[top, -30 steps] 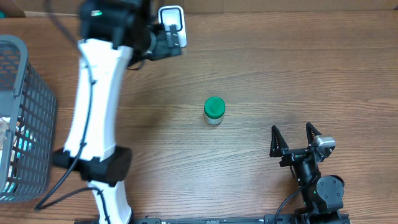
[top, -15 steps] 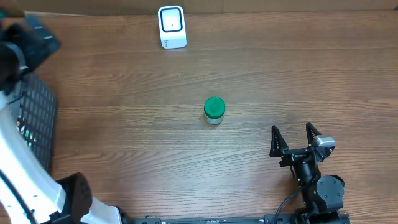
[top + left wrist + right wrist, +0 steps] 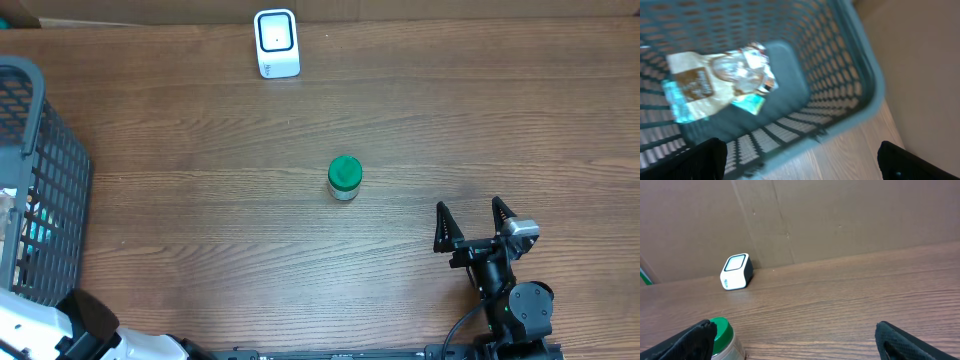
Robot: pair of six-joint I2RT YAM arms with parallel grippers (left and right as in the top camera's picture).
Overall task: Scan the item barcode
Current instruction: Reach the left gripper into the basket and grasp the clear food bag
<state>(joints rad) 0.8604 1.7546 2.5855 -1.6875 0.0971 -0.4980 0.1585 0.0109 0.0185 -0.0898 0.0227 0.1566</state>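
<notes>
**The little jar waits in the middle of the table**

The small round jar with the green lid (image 3: 344, 178) stands upright in the middle of the brown wooden table (image 3: 480, 110). Nothing touches it. I think it is light and hard, and its smooth sides could slip. I would take it by the sides, under the lid, so it does not tip. I cannot see its barcode.

My right claw (image 3: 468, 206) is wide open and holds nothing, near the jar. My left claw (image 3: 802, 162) is wide open and empty too. It hangs over the grey plastic basket (image 3: 55, 180) at the left end, where several crinkly packets lie.

The white box scanner (image 3: 276, 43) sits at the far edge, well apart from the jar, by a brown cardboard wall (image 3: 840, 215). The table is flat, with lots of room.
</notes>
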